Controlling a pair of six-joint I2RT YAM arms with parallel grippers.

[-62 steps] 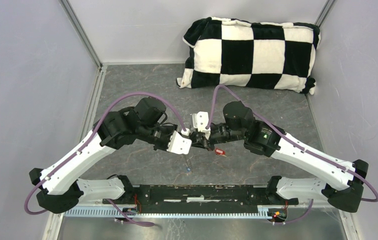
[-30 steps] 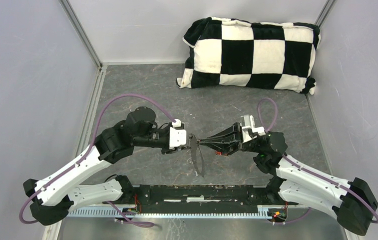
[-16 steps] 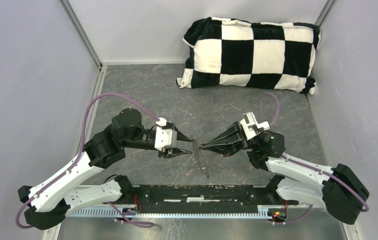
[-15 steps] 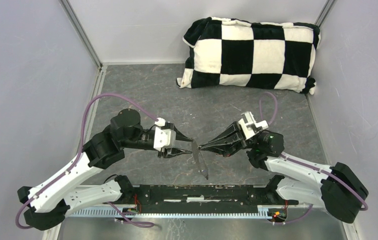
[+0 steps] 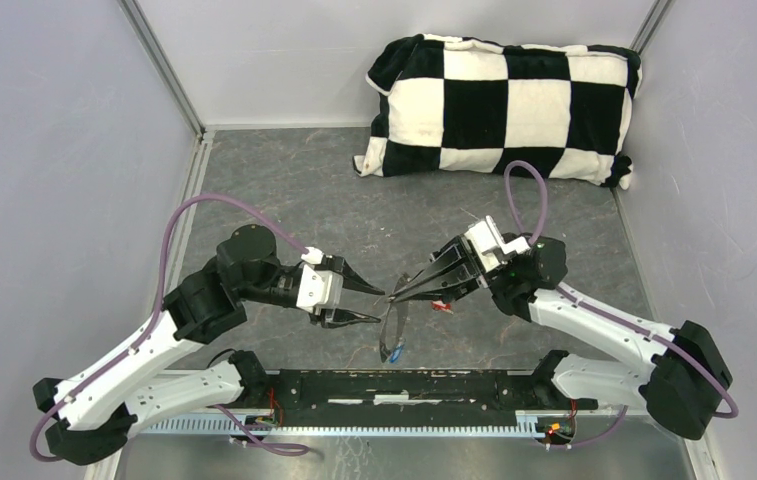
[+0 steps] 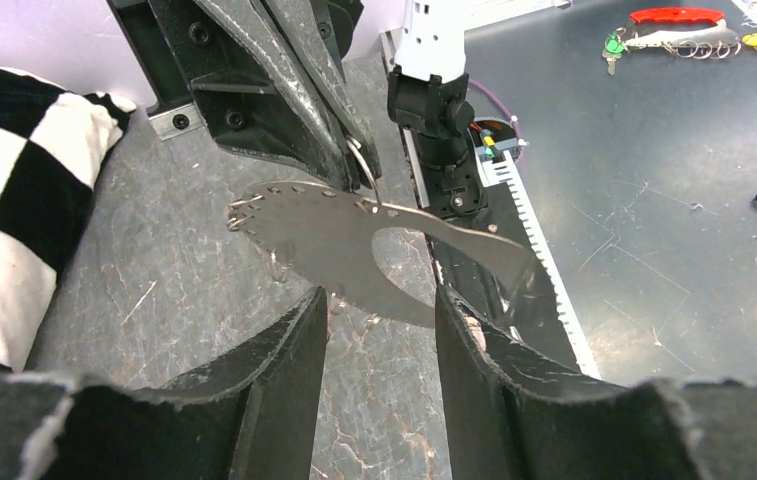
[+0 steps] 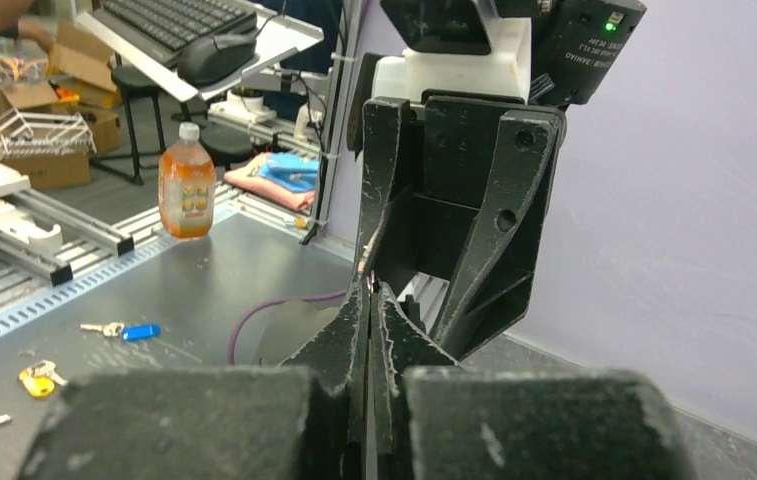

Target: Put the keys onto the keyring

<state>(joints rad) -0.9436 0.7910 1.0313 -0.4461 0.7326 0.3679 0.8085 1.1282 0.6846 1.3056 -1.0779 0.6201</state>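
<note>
Right gripper (image 5: 395, 296) pinching the keyring (image 5: 394, 322); left gripper (image 5: 384, 305) spread.
Right fingers are pressed together on the loop's upper edge at mid-table. The loop hangs clear of the table (image 5: 284, 190) and runs toward the near side, with the blue key (image 5: 396, 351) at its near end. Left jaws stand apart just left of the loop; contact cannot be told. The red key (image 5: 441, 305) lies on the table, just right of the loop.

Bright even overhead light, soft faint shadows, top view sharp, wrist views' near jaws blurred
</note>
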